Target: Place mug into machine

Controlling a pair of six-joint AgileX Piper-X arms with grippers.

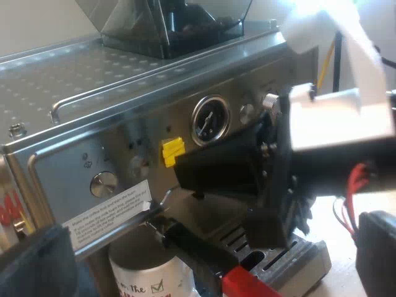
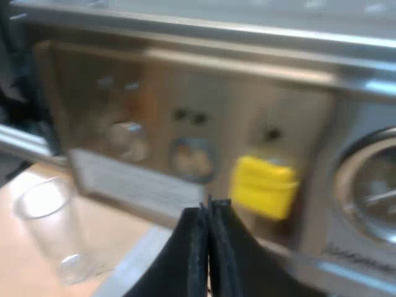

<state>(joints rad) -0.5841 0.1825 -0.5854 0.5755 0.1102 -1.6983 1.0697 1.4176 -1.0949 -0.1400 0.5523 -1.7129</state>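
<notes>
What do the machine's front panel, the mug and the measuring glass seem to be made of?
Front panel: brushed metal, probably stainless steel, softly reflective. Mug: white, seemingly glazed ceramic, with printed lettering. Measuring glass: transparent, glass or clear plastic; cannot tell which.

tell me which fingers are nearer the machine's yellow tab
Right. The right fingers, shut, are close by the yellow tab; the left fingers are open, down by the mug.

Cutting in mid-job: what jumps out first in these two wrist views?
The right gripper, its fingers pressed together, sits close against the espresso machine, just by the yellow tag on its front. Below the front panel stands a white mug, next to the holder's dark handle with its red end. A measuring glass stands on the table beside the machine.
</notes>
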